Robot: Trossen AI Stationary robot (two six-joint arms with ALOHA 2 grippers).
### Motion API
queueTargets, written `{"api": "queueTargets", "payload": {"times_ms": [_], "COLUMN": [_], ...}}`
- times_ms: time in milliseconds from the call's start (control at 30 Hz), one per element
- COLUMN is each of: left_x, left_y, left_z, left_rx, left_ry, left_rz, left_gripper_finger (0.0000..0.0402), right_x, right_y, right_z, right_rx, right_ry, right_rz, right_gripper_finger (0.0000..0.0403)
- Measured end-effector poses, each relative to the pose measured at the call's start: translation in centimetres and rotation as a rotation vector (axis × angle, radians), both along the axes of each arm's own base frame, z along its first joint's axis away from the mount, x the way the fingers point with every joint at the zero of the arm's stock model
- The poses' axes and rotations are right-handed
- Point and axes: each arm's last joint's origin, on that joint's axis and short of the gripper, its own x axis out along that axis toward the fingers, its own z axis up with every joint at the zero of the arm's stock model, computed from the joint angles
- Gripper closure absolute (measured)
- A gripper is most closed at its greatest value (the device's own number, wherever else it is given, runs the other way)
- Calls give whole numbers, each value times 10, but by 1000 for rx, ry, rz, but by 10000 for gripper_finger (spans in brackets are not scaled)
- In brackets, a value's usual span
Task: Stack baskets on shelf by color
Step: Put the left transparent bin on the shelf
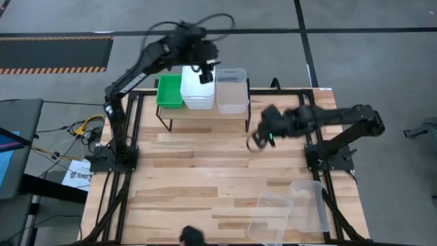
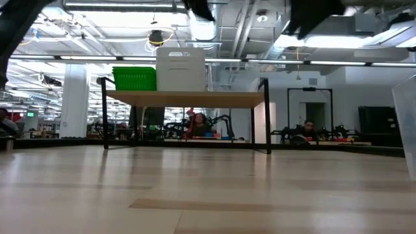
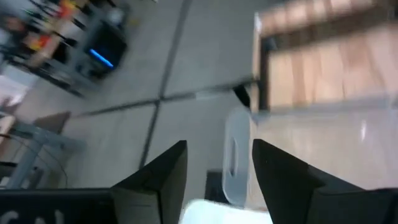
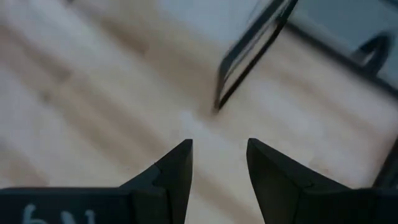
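Note:
The shelf stands at the table's far edge. It carries a green basket stack on the left, a white stack in the middle and one clear basket on the right. My left gripper hovers open just above the white stack's far right part. In the left wrist view, its fingers frame the clear basket, with white plastic below. My right gripper is open over bare table in front of the shelf's right end. Two more clear baskets lie at the near right corner.
The shelf's black legs stand close to my right gripper; one shows in the right wrist view. In the low view the green and white stacks sit on the shelf board. The table's middle and left planks are bare.

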Motion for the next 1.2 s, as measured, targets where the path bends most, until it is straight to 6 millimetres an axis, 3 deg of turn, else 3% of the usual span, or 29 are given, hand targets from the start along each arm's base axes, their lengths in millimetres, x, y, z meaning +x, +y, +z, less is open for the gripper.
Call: {"api": "queueTargets", "payload": {"times_ms": [100,200,367,533,633,867,1067,1200], "left_x": [-22,-40,-56,-64,-70,-85,-92,-92], "left_y": [-15,-20,-14,-19,-24,-39,-43,-43], "left_z": [28,43,41,36,38,52,58,57], "left_rx": [-6,-26,-103,-169,-192,-197,-198,-204], "left_ry": [-126,-202,-181,-122,-127,-187,-214,-216], "left_rz": [73,157,254,284,288,284,293,297], "left_gripper_finger": [237,245,261,273,277,281,281,281], "right_x": [6,8,6,9,19,45,54,51], "right_y": [-33,-69,-131,-174,-181,-176,-170,-167], "right_z": [14,22,22,1,-15,-41,-42,-32], "right_rx": [-80,-165,-230,-145,-84,-53,-52,-63], "right_ry": [-55,-97,-109,-47,4,83,53,1], "right_rz": [-39,-98,-208,-202,-161,-83,-27,-17], "right_gripper_finger": [228,228,228,228,228,228,228,228]}}
